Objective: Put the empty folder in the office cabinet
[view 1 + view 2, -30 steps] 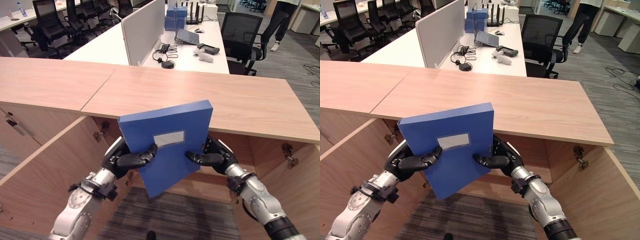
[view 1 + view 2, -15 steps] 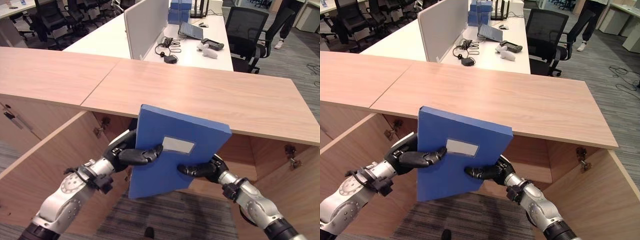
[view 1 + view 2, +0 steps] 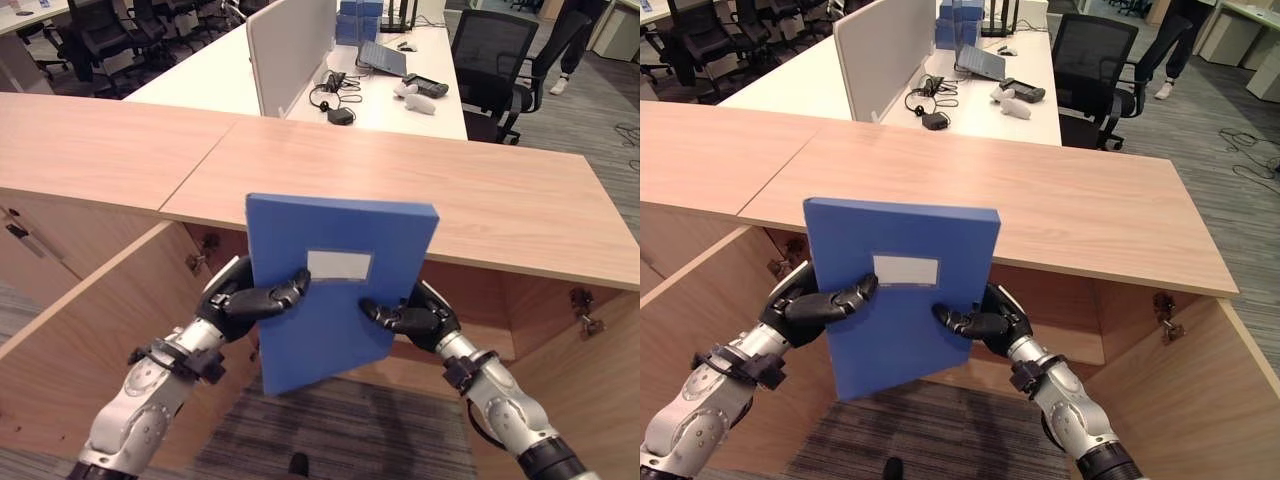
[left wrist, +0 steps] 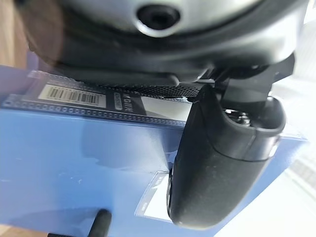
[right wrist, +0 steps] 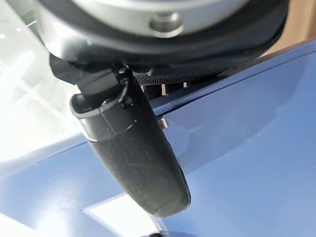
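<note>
Blue folder (image 3: 335, 285) pinched between left hand (image 3: 240, 300) and right hand (image 3: 415, 318); lower it level under the cabinet top's (image 3: 500, 205) front edge.

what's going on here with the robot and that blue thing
The robot is holding a blue folder upright in front of itself with both hands: the left hand grips its left edge and the right hand its right edge, thumbs across the front cover. It stands facing an office cabinet whose doors hang open below the wooden top. The folder is held in front of the opening, with its top edge above the cabinet top, and is not yet inside. Beyond are a white desk and a person standing.
</note>
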Available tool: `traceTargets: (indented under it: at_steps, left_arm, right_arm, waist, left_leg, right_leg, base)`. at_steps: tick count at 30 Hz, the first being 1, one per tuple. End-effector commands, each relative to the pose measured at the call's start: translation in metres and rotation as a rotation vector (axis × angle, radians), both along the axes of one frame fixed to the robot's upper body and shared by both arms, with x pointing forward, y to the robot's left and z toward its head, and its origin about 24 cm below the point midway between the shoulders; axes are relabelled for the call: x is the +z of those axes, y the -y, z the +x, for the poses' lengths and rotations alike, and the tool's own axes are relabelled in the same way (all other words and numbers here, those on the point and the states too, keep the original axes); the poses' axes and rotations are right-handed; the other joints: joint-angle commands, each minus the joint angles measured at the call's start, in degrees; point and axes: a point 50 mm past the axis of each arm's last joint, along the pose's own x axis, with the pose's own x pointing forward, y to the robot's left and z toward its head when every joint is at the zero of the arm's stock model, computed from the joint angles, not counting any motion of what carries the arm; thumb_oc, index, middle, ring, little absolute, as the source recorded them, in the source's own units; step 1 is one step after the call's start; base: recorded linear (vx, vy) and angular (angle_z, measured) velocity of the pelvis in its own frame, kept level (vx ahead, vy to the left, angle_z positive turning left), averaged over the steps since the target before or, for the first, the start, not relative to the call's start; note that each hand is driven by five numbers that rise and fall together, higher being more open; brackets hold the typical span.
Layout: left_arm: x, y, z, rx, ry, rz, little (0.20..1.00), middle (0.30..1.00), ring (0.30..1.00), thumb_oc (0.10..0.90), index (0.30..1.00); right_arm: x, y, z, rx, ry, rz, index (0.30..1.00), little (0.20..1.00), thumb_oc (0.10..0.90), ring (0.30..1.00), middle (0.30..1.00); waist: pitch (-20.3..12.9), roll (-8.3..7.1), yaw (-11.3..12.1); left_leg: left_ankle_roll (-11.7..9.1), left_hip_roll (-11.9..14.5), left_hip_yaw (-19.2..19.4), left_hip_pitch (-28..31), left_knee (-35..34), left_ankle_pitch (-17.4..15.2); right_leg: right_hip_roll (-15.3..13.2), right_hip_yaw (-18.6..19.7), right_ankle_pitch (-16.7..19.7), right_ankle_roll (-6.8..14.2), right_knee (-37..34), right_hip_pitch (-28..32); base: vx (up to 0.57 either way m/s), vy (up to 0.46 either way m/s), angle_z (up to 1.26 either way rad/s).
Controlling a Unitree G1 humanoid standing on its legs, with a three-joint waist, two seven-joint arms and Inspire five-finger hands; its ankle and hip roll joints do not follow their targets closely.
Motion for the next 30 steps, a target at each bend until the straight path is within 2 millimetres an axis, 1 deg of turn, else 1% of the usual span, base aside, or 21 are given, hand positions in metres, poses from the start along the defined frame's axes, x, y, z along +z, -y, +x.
traceTargets:
  at_steps: [1, 4, 7, 8, 9, 11, 14, 15, 16, 17, 19, 20, 21, 23, 25, 26, 27, 28, 29, 30]
  left_arm:
    - [0.055, 0.067, -0.006, -0.332, 0.317, -0.301, 0.300, 0.300, 0.300, 0.400, 0.300]
    - [0.054, 0.065, -0.006, -0.310, 0.318, -0.316, 0.300, 0.300, 0.300, 0.400, 0.300]
    - [0.052, 0.064, -0.006, -0.282, 0.318, -0.322, 0.300, 0.300, 0.300, 0.400, 0.300]
    - [0.048, 0.059, -0.007, -0.246, 0.309, -0.307, 0.582, 0.582, 0.582, 0.588, 0.582]
    - [0.046, 0.056, -0.007, -0.224, 0.311, -0.295, 0.900, 0.900, 0.900, 0.800, 0.900]
    - [0.040, 0.042, -0.008, -0.122, 0.321, -0.201, 0.900, 0.900, 0.900, 0.800, 0.900]
    - [0.030, 0.025, -0.008, -0.024, 0.317, -0.058, 0.900, 0.900, 0.900, 0.800, 0.900]
    - [0.022, 0.014, -0.008, 0.037, 0.300, 0.016, 0.900, 0.900, 0.900, 0.800, 0.900]
    - [0.022, 0.014, -0.008, 0.037, 0.300, 0.016, 0.900, 0.900, 0.900, 0.800, 0.900]
    - [0.004, -0.006, -0.010, 0.123, 0.242, 0.161, 0.900, 0.900, 0.900, 0.800, 0.900]
    - [0.004, -0.005, -0.010, 0.123, 0.241, 0.161, 0.900, 0.900, 0.900, 0.800, 0.900]
    - [-0.007, -0.019, -0.014, 0.166, 0.206, 0.257, 0.900, 0.900, 0.900, 0.800, 0.900]
    - [-0.012, -0.024, -0.016, 0.179, 0.183, 0.294, 0.900, 0.900, 0.900, 0.800, 0.900]
    - [-0.026, -0.035, -0.021, 0.206, 0.122, 0.341, 0.900, 0.900, 0.900, 0.800, 0.900]
    - [-0.037, -0.045, -0.025, 0.225, 0.078, 0.432, 0.900, 0.900, 0.900, 0.800, 0.900]
    - [-0.037, -0.045, -0.025, 0.225, 0.078, 0.433, 0.900, 0.900, 0.900, 0.800, 0.900]
    - [-0.052, -0.056, -0.033, 0.236, 0.009, 0.521, 0.900, 0.900, 0.900, 0.800, 0.900]
    - [-0.059, -0.061, -0.037, 0.245, -0.026, 0.533, 0.900, 0.900, 0.900, 0.800, 0.900]
    - [-0.072, -0.067, -0.042, 0.268, -0.091, 0.534, 0.900, 0.900, 0.900, 0.800, 0.900]
    - [-0.078, -0.068, -0.044, 0.270, -0.118, 0.541, 0.900, 0.900, 0.900, 0.800, 0.900]
  right_arm:
    - [0.093, -0.076, -0.002, 0.266, 0.355, 0.404, 0.300, 0.300, 0.400, 0.300, 0.300]
    - [0.093, -0.076, -0.003, 0.267, 0.355, 0.400, 0.300, 0.300, 0.400, 0.300, 0.300]
    - [0.084, -0.075, -0.003, 0.269, 0.322, 0.354, 0.300, 0.300, 0.400, 0.300, 0.300]
    - [0.068, -0.075, -0.005, 0.288, 0.260, 0.287, 0.300, 0.300, 0.400, 0.300, 0.300]
    - [0.062, -0.073, -0.006, 0.293, 0.240, 0.257, 0.300, 0.300, 0.400, 0.300, 0.300]
    - [0.039, -0.059, -0.007, 0.274, 0.171, 0.126, 0.300, 0.300, 0.400, 0.300, 0.300]
    - [0.017, -0.038, -0.009, 0.227, 0.104, -0.002, 0.300, 0.300, 0.400, 0.300, 0.300]
    - [0.004, -0.025, -0.012, 0.198, 0.055, -0.062, 0.300, 0.300, 0.400, 0.300, 0.300]
    - [0.004, -0.025, -0.012, 0.198, 0.055, -0.062, 0.300, 0.300, 0.400, 0.300, 0.300]
    - [-0.017, -0.003, -0.019, 0.146, -0.020, -0.163, 0.300, 0.300, 0.400, 0.300, 0.300]
    - [-0.017, -0.003, -0.020, 0.146, -0.020, -0.163, 0.300, 0.300, 0.400, 0.300, 0.300]
    - [-0.030, 0.010, -0.028, 0.126, -0.078, -0.195, 0.300, 0.300, 0.400, 0.300, 0.300]
    - [-0.034, 0.016, -0.032, 0.124, -0.096, -0.216, 0.300, 0.300, 0.400, 0.300, 0.300]
    - [-0.045, 0.025, -0.040, 0.135, -0.143, -0.268, 0.300, 0.300, 0.400, 0.300, 0.300]
    - [-0.053, 0.033, -0.048, 0.138, -0.185, -0.301, 0.300, 0.300, 0.400, 0.300, 0.300]
    - [-0.054, 0.034, -0.048, 0.138, -0.185, -0.301, 0.300, 0.300, 0.400, 0.300, 0.300]
    - [-0.062, 0.047, -0.057, 0.138, -0.231, -0.358, 0.300, 0.300, 0.400, 0.300, 0.300]
    - [-0.064, 0.050, -0.059, 0.144, -0.244, -0.370, 0.300, 0.300, 0.400, 0.300, 0.300]
    - [-0.069, 0.053, -0.064, 0.145, -0.274, -0.377, 0.300, 0.300, 0.400, 0.300, 0.300]
    - [-0.072, 0.056, -0.066, 0.138, -0.287, -0.388, 0.300, 0.300, 0.400, 0.300, 0.300]
  waist:
    - [-3.6, 1.88, -1.2]
    - [-3.6, 1.84, -1.2]
    - [-3.6, 1.82, -1.2]
    - [-3.5, 1.73, -1.2]
    - [-3.5, 1.71, -1.1]
    - [-3.4, 1.49, -0.7]
    - [-3.3, 1.36, -0.5]
    - [-3.2, 1.31, -0.4]
    - [-3.2, 1.31, -0.4]
    - [-3.1, 1.26, -0.2]
    - [-3.1, 1.27, -0.2]
    - [-3.0, 1.12, -0.1]
    - [-2.9, 1.10, -0.1]
    - [-2.9, 1.02, -0.2]
    - [-2.8, 0.98, -0.2]
    - [-2.9, 0.98, -0.2]
    - [-2.7, 0.98, -0.3]
    - [-2.7, 1.04, -0.2]
    - [-2.6, 1.06, -0.3]
    - [-2.5, 1.13, -0.3]
  left_leg:
    - [-2.3, 4.5, 1.2, 5.0, -0.1, -7.0]
    - [-2.3, 4.4, 1.3, 5.0, -0.1, -7.0]
    - [-2.3, 4.4, 1.2, 4.9, -0.1, -7.0]
    - [-2.4, 4.4, 1.1, 4.8, -0.1, -6.9]
    - [-2.4, 4.4, 1.1, 4.8, -0.1, -6.9]
    - [-2.5, 4.4, 1.1, 4.6, -0.1, -6.9]
    - [-2.5, 4.4, 0.8, 4.4, -0.1, -6.8]
    - [-2.6, 4.5, 0.8, 4.2, -0.1, -6.7]
    - [-2.6, 4.5, 0.7, 4.2, -0.1, -6.7]
    - [-2.8, 4.5, 0.7, 3.8, -0.1, -6.6]
    - [-2.8, 4.5, 0.7, 3.8, -0.1, -6.6]
    - [-2.9, 4.6, 0.6, 3.5, -0.1, -6.5]
    - [-3.0, 4.6, 0.6, 3.4, -0.1, -6.4]
    - [-3.1, 4.6, 0.7, 3.2, -0.1, -6.4]
    - [-3.2, 4.7, 0.7, 3.0, -0.1, -6.3]
    - [-3.2, 4.7, 0.7, 3.0, -0.1, -6.3]
    - [-3.3, 4.8, 0.8, 2.8, -0.1, -6.2]
    - [-3.3, 4.7, 0.8, 2.7, -0.1, -6.1]
    - [-3.3, 4.7, 0.8, 2.5, -0.1, -6.0]
    - [-3.4, 4.8, 0.8, 2.4, -0.1, -6.0]
  right_leg:
    - [-4.1, 1.1, -3.5, 5.1, 1.8, 0.5]
    - [-4.1, 1.1, -3.4, 5.1, 1.8, 0.5]
    - [-4.1, 1.0, -3.4, 5.0, 1.7, 0.5]
    - [-4.1, 0.9, -3.3, 5.0, 1.6, 0.5]
    - [-4.1, 0.8, -3.3, 5.0, 1.6, 0.5]
    - [-4.1, 0.3, -3.2, 4.9, 1.5, 0.6]
    - [-4.0, 0.2, -3.2, 4.9, 1.3, 0.6]
    - [-4.0, -0.1, -3.2, 5.0, 1.3, 0.5]
    - [-4.0, -0.1, -3.2, 5.0, 1.3, 0.5]
    - [-4.0, -0.4, -3.1, 5.0, 1.2, 0.4]
    - [-4.0, -0.4, -3.1, 5.0, 1.2, 0.3]
    - [-3.9, -0.6, -3.1, 5.1, 1.1, 0.2]
    - [-3.9, -0.6, -3.0, 5.1, 1.0, 0.1]
    - [-3.9, -0.7, -3.0, 5.2, 0.9, 0.0]
    - [-3.8, -0.8, -2.9, 5.3, 0.8, -0.2]
    - [-3.8, -0.8, -2.9, 5.3, 0.8, -0.2]
    - [-3.8, -0.9, -2.9, 5.4, 0.8, -0.4]
    - [-3.8, -0.9, -2.9, 5.4, 0.8, -0.4]
    - [-3.8, -0.9, -2.9, 5.4, 0.8, -0.5]
    - [-3.7, -1.0, -2.8, 5.4, 0.8, -0.6]
  base:
    - [0.00, 0.000, 0.00]
    - [0.00, 0.000, 0.00]
    - [0.00, 0.000, 0.00]
    - [0.00, 0.000, 0.00]
    - [0.00, 0.000, 0.00]
    - [0.00, 0.000, 0.00]
    - [0.01, -0.005, 0.02]
    - [0.01, -0.008, 0.03]
    - [0.00, 0.000, 0.00]
    - [0.00, 0.000, 0.00]
    - [0.00, 0.000, 0.00]
    - [0.00, 0.000, 0.00]
    - [0.00, 0.000, 0.00]
    - [0.00, 0.000, 0.00]
    - [0.00, 0.000, 0.00]
    - [0.00, 0.000, 0.00]
    - [0.00, 0.000, 0.00]
    - [0.00, 0.000, 0.00]
    - [0.00, 0.000, 0.00]
    - [0.00, 0.000, 0.00]
